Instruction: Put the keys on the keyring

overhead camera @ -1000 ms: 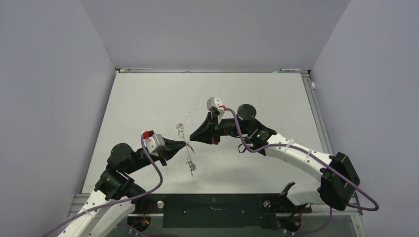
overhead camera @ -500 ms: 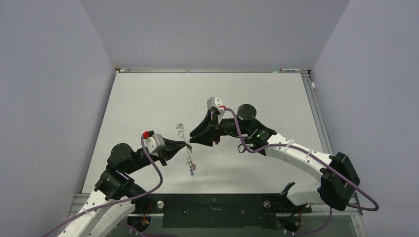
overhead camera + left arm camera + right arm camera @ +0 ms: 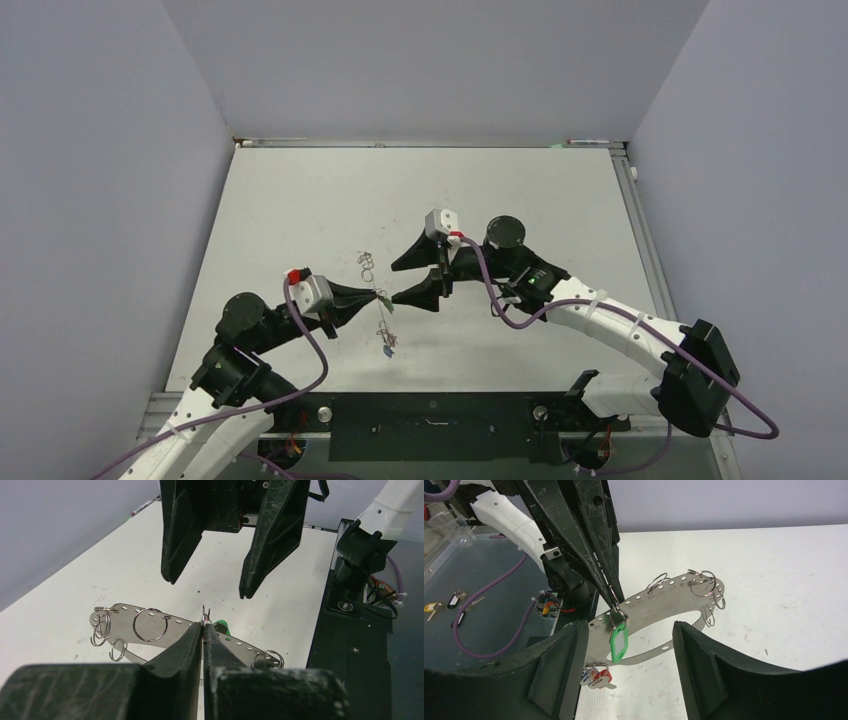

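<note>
The keyring is a flat silver oval band with holes and small split rings, held tilted above the table. My left gripper is shut on a small ring at the band's edge. From that ring a green key tag hangs free. Lower on the band, a red-headed key dangles with a blue bit beside it. My right gripper is open, one finger on each side of the green tag and touching nothing. In the top view the left gripper and right gripper nearly meet at the keyring.
The black base plate runs along the near table edge. Beyond that edge loose keys and purple cable lie on a grey surface. Grey walls close in the table on the left, right and far sides.
My right gripper has opened from shut and let go of the green tag, drawing back slightly to the right. The left gripper keeps its hold on the ring, almost unmoved.
</note>
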`<state>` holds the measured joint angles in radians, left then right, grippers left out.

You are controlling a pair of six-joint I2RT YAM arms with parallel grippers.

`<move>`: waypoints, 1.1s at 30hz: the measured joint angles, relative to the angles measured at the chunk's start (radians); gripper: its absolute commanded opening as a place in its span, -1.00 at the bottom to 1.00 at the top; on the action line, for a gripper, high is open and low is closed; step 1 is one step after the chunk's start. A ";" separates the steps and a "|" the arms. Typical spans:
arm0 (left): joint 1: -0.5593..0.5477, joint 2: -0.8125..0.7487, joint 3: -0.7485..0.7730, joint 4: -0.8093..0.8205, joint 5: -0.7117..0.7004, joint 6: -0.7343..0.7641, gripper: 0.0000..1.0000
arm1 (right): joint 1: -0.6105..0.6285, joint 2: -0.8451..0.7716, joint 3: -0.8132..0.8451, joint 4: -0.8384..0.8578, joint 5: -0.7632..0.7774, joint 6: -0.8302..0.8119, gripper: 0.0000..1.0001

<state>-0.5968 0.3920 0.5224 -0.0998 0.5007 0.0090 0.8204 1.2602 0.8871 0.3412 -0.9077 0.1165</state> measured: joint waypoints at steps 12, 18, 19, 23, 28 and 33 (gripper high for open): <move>0.000 -0.020 -0.017 0.051 0.058 0.000 -1.00 | 0.045 -0.002 -0.013 0.010 -0.058 -0.068 -0.16; 0.000 -0.023 -0.023 0.059 0.082 0.000 -1.00 | 0.061 0.000 -0.013 0.010 -0.058 -0.080 -0.36; 0.000 -0.024 -0.023 0.060 0.084 0.000 -1.00 | 0.065 0.001 -0.013 0.010 -0.058 -0.080 -0.37; 0.000 -0.027 -0.023 0.061 0.089 0.000 -1.00 | 0.078 0.013 -0.013 0.009 -0.049 -0.082 -0.37; 0.000 -0.033 -0.024 0.069 0.092 0.000 -1.00 | 0.086 0.028 -0.012 0.004 -0.041 -0.083 -0.39; 0.000 -0.034 -0.025 0.074 0.092 0.000 -1.00 | 0.092 0.030 -0.012 0.002 -0.040 -0.083 -0.40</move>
<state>-0.5968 0.3580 0.4976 -0.0254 0.5930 0.0086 0.9119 1.2900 0.8749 0.3428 -0.9474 0.0338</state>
